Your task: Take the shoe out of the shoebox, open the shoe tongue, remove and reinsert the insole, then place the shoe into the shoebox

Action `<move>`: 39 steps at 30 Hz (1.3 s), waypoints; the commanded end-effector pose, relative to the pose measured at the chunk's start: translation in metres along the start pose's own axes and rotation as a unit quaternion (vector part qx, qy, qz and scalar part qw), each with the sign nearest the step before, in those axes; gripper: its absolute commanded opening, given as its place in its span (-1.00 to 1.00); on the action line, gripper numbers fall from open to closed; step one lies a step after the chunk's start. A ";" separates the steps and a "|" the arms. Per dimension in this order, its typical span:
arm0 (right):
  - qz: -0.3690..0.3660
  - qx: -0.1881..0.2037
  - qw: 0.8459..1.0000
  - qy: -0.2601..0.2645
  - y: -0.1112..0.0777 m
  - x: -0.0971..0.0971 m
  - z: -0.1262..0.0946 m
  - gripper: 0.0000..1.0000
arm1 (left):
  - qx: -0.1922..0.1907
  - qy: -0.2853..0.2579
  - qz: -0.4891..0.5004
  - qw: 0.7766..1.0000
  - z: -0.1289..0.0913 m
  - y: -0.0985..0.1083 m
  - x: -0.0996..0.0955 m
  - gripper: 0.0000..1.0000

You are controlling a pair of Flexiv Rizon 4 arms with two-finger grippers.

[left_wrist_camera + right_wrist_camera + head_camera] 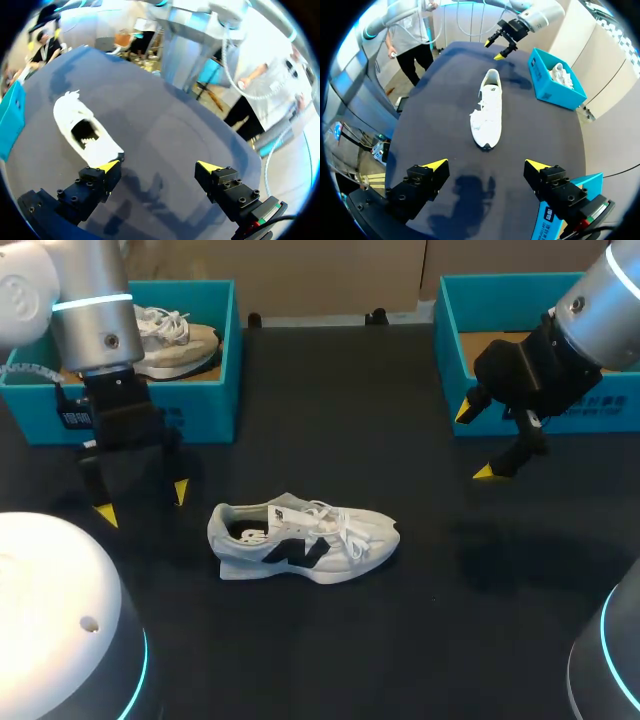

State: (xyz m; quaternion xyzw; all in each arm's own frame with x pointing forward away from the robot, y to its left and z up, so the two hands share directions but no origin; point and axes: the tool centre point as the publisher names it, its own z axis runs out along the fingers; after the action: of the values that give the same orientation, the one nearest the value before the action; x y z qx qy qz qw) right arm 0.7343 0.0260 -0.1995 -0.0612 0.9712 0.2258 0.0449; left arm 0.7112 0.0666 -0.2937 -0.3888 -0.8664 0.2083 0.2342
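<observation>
Two spread, empty pincers: left gripper (143, 502) beside the white sneaker (300, 535), right gripper (474, 442) well apart. Prying it open one-handed (nothing braces it) could simply drag it.

Right shoebox (448, 360) mostly behind the right arm (600, 300); boxed shoe (180, 340) half behind the left arm (95, 325).

My right gripper (486, 163) hangs near the toe of the white shoe (487, 110), fingers spread wide, holding nothing. The shoe sits on the dark table (430, 100). Past its heel is my left gripper (493, 50). Beside the heel stands a blue shoebox (547, 91) with another shoe (562, 75) inside.
</observation>
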 end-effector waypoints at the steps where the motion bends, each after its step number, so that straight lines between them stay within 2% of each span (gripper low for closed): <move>1: 0.000 0.001 1.000 0.000 0.000 0.000 0.001 1.00 | 0.046 -0.041 -0.037 0.997 0.004 0.006 0.000 1.00; 3: 0.000 0.001 1.000 0.000 0.000 0.000 0.001 1.00 | 0.075 -0.073 -0.053 0.993 0.002 0.007 -0.001 1.00; 8: 0.000 0.001 1.000 0.000 0.000 0.000 0.001 1.00 | 0.118 -0.127 -0.087 0.981 0.000 0.008 0.001 1.00; 14: 0.000 0.001 1.000 0.000 0.000 0.000 0.001 1.00 | 0.147 -0.161 -0.107 0.970 -0.002 0.008 0.005 1.00; 15: 0.000 0.001 1.000 0.000 0.000 0.000 0.001 1.00 | 0.163 -0.175 -0.113 0.964 -0.003 0.008 0.007 1.00; 23: 0.000 0.001 1.000 0.000 0.000 0.000 0.001 1.00 | 0.217 -0.228 -0.135 0.939 -0.003 0.010 0.017 1.00; 29: 0.000 0.001 1.000 0.000 0.000 0.000 0.001 1.00 | 0.243 -0.275 -0.140 0.919 0.002 0.013 0.024 1.00; 34: 0.000 0.001 1.000 0.000 0.000 0.000 0.001 1.00 | 0.292 -0.287 -0.145 0.901 0.007 0.020 0.030 1.00; 39: 0.000 0.001 1.000 0.000 0.000 0.000 0.001 1.00 | 0.292 -0.287 -0.145 0.901 0.007 0.020 0.030 1.00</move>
State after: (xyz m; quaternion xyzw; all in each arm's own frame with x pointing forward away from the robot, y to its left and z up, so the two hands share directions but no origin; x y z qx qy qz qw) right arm 0.7343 0.0260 -0.1995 -0.0613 0.9712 0.2258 0.0449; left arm 0.7035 0.1006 -0.3011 -0.1037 -0.8425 0.5152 0.1182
